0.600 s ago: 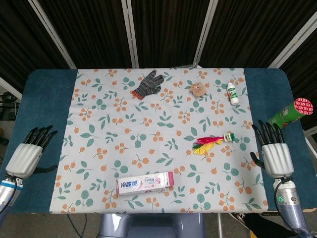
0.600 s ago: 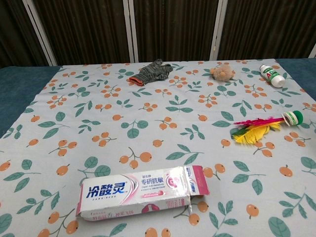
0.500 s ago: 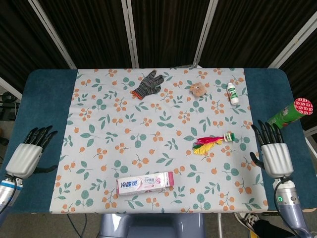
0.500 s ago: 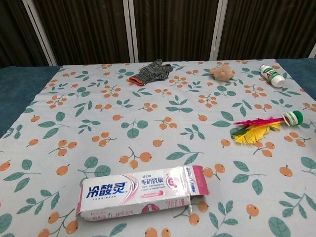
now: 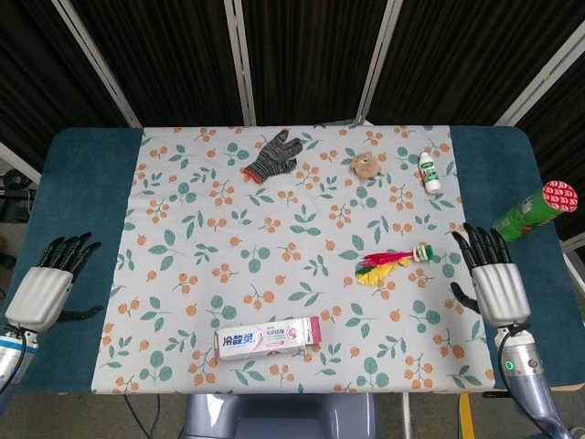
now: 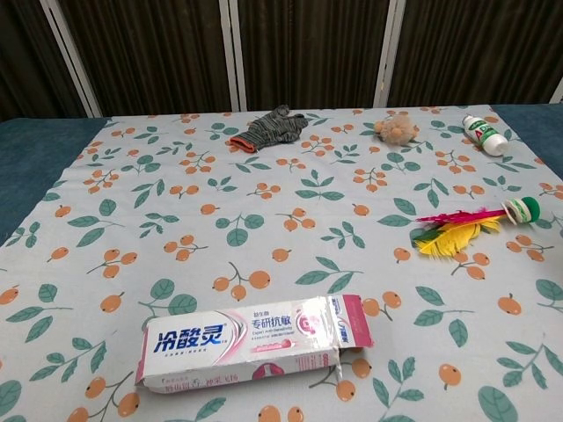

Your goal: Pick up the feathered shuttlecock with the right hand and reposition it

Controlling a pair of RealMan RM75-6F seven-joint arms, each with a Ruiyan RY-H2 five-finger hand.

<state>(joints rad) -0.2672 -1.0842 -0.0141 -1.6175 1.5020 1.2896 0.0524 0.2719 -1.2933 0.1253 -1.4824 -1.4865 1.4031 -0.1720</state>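
Desk [image 5: 91, 174]: blue top, mostly covered by a cloth [image 5: 219, 274] printed with leaves and orange berries; every item but the green can lies on it.
Left hand [image 5: 41, 288]: at the near left edge of the desk, fingers apart, holding nothing; not shown in the chest view.
Right hand [image 5: 494, 279]: at the near right edge of the cloth, fingers spread and pointing away from the robot, empty; near the shuttlecock but not touching it.
Toothpaste box [image 5: 268, 337]: flat on its side near the front edge, well apart from the shuttlecock.
Glove [image 5: 271, 156]: grey knit, lying toward the far side.
Feathered shuttlecock [image 5: 391, 262]: lying on its side right of centre, red and yellow feathers pointing left, green base toward the right hand.
Small bottle [image 5: 429, 171]: white, on its side at the far right.
Plush ball [image 5: 366, 164]: far side, between glove and bottle.
Progress: nothing done so far, judging by the layout; reach, grasp, lift and placement all remain.
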